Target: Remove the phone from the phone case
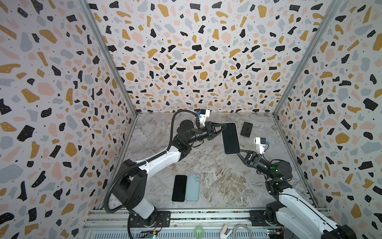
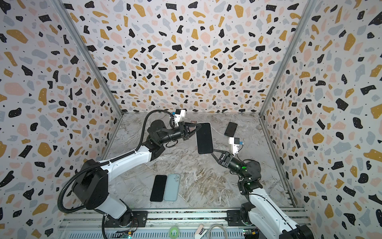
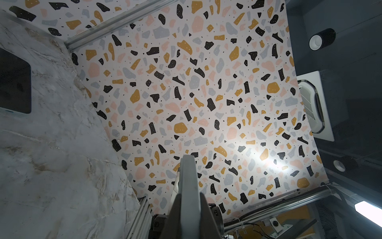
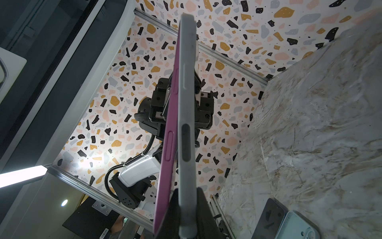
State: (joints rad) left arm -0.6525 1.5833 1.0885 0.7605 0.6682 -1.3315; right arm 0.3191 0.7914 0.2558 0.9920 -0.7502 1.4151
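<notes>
A robotics lab booth: terrazzo-print wall panels (image 1: 196,51) in aluminium framing (image 1: 109,55) enclose a marble-look tabletop (image 1: 217,180), and along the lower edge of both top views runs a mounting rail (image 1: 206,216) with loose cables (image 1: 241,225)

Cased phone (image 1: 230,138): my left pincer (image 1: 223,125) at its far corner, my right pincer (image 1: 239,153) at its near corner, spare phone (image 1: 246,129) behind-right of it.

The purple phone (image 4: 166,144) (dark screen up) tilts partly out of its grey case (image 4: 187,103) in mid-air.
</notes>
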